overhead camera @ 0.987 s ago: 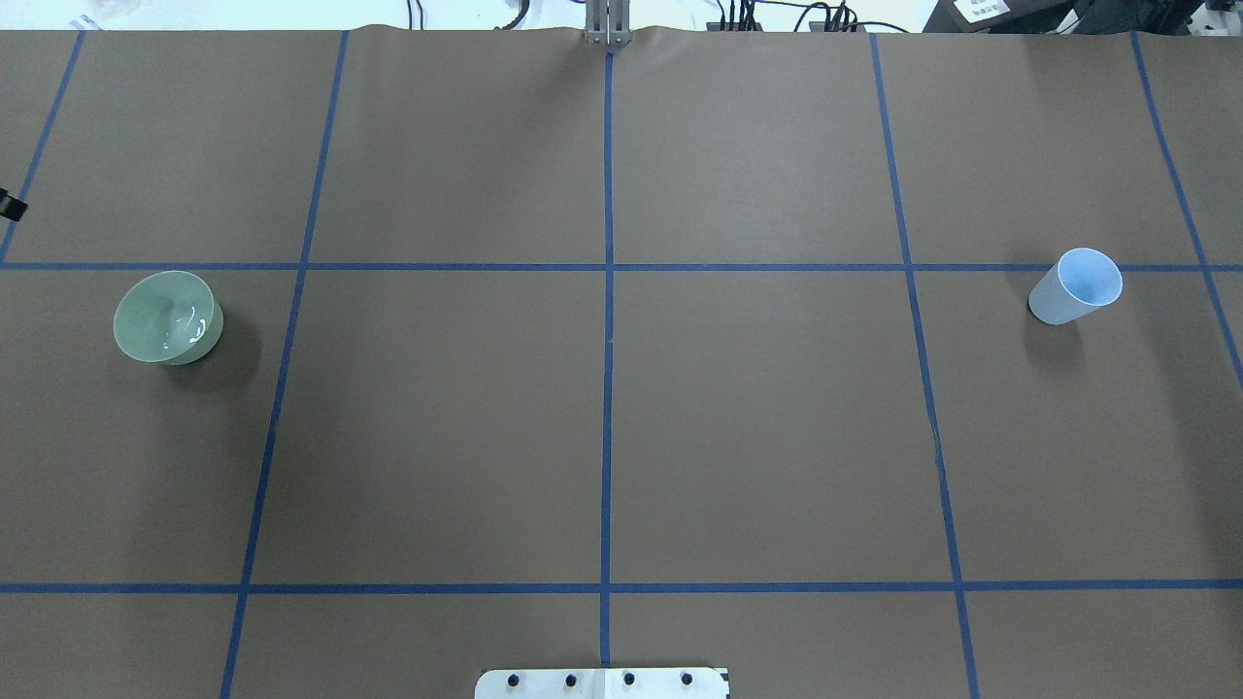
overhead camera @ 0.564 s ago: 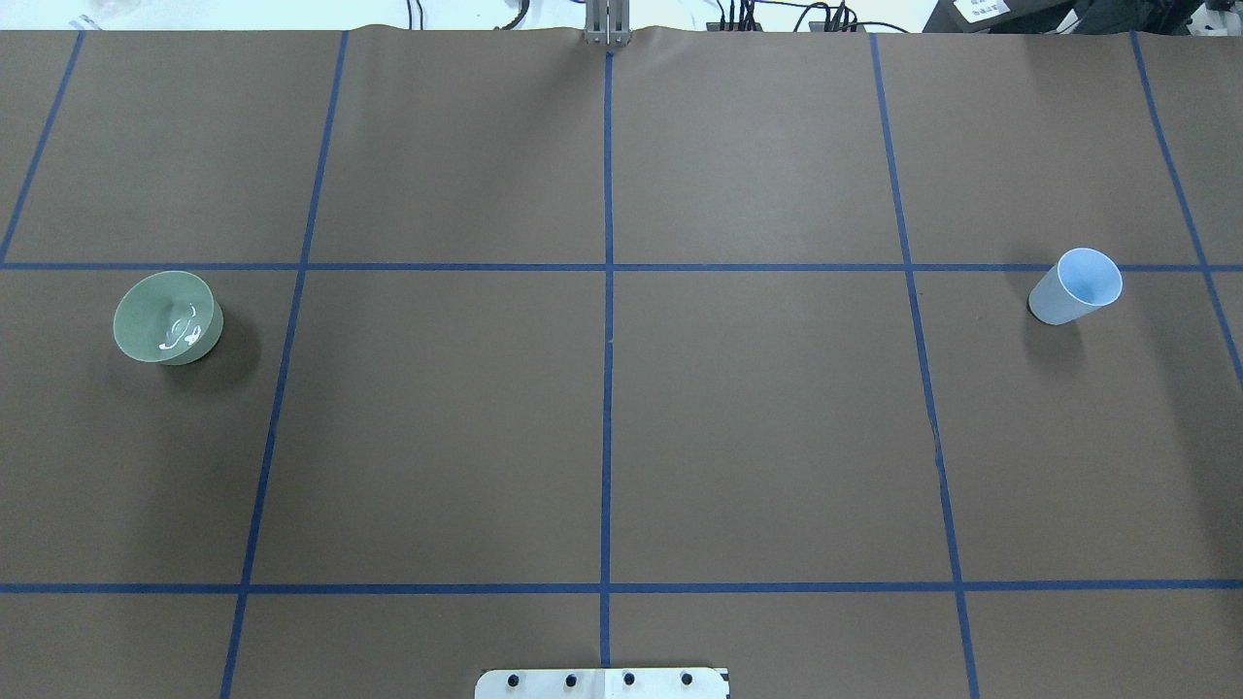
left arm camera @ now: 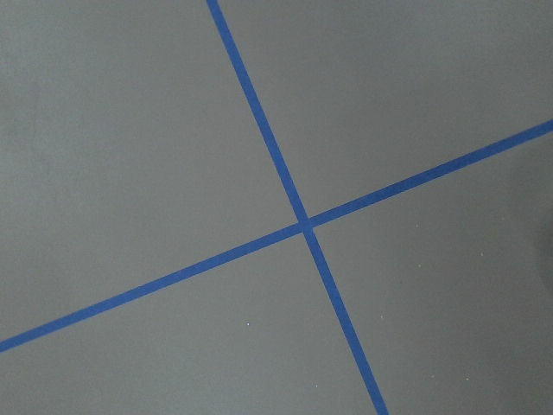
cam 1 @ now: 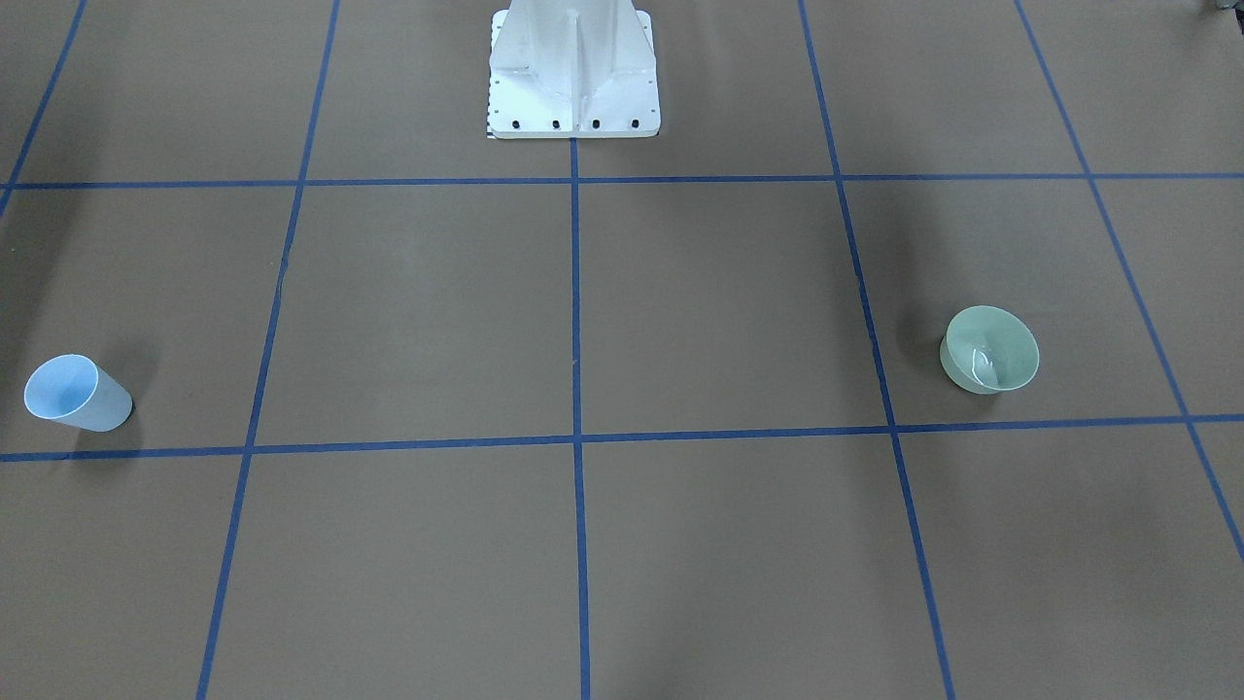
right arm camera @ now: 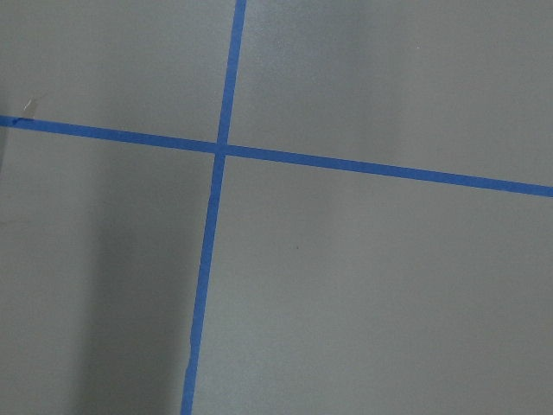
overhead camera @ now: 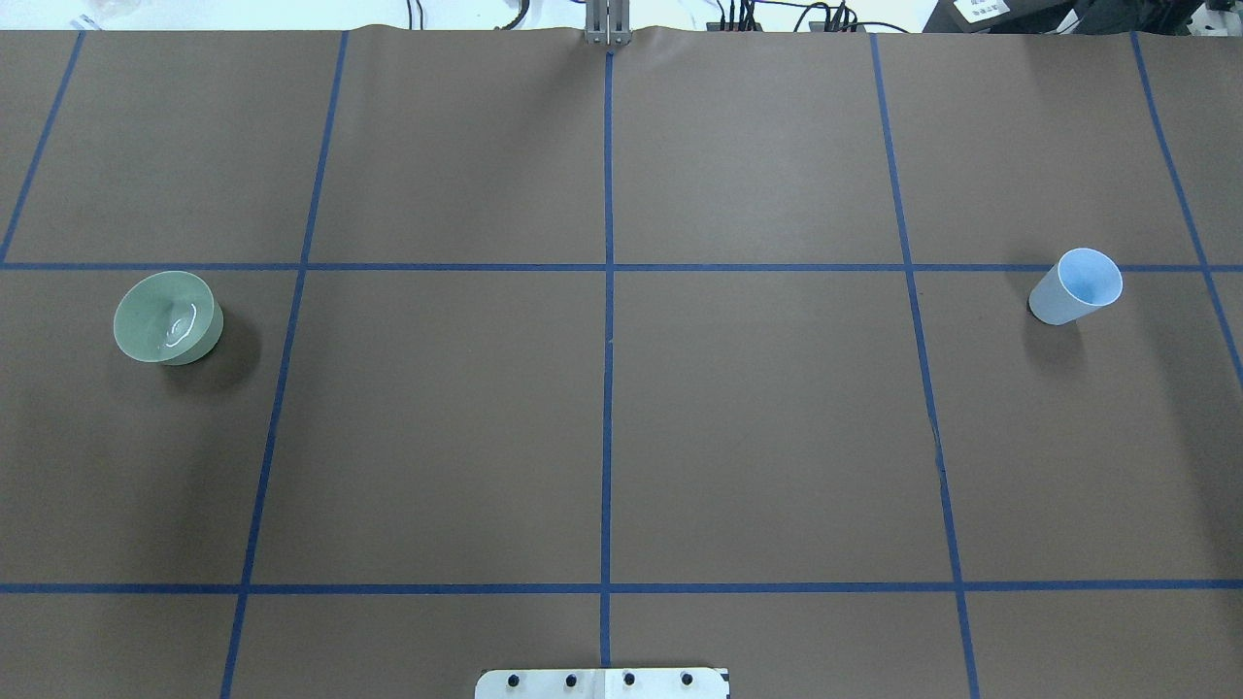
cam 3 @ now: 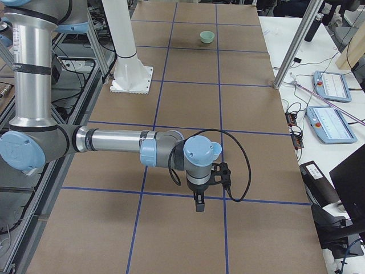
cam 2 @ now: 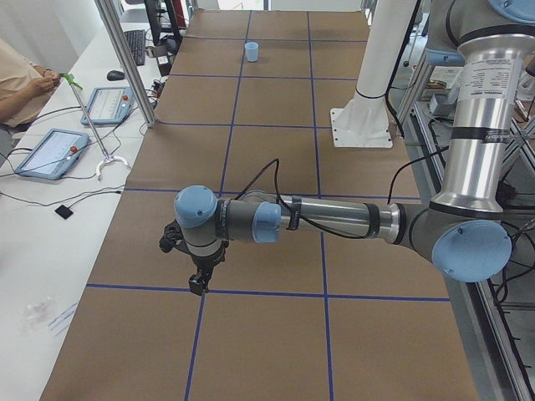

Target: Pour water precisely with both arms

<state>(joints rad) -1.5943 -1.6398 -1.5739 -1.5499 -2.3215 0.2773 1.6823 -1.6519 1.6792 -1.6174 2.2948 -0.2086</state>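
A pale green bowl (overhead camera: 167, 316) with water in it stands on the table's left side; it also shows in the front view (cam 1: 989, 348) and far off in the right side view (cam 3: 206, 37). A pale blue cup (overhead camera: 1076, 285) stands upright on the right side, also in the front view (cam 1: 73, 393). Neither arm shows in the overhead or front views. My left arm (cam 2: 334, 219) reaches out well above the table, its gripper (cam 2: 199, 282) pointing down near the table's end. My right arm (cam 3: 114, 141) does the same, gripper (cam 3: 199, 204) down. I cannot tell whether either gripper is open or shut.
The white pedestal (cam 1: 573, 73) stands at the robot's edge of the table. Blue tape lines (overhead camera: 608, 388) divide the brown table cover into squares. A metal post (cam 2: 125, 58), control pendants (cam 2: 52, 153) and a seated person (cam 2: 21, 83) are beside the table.
A black part at the overhead view's left edge one second ago has left the view. The glints on the water in the bowl have shifted. Bowl and cup have not moved.
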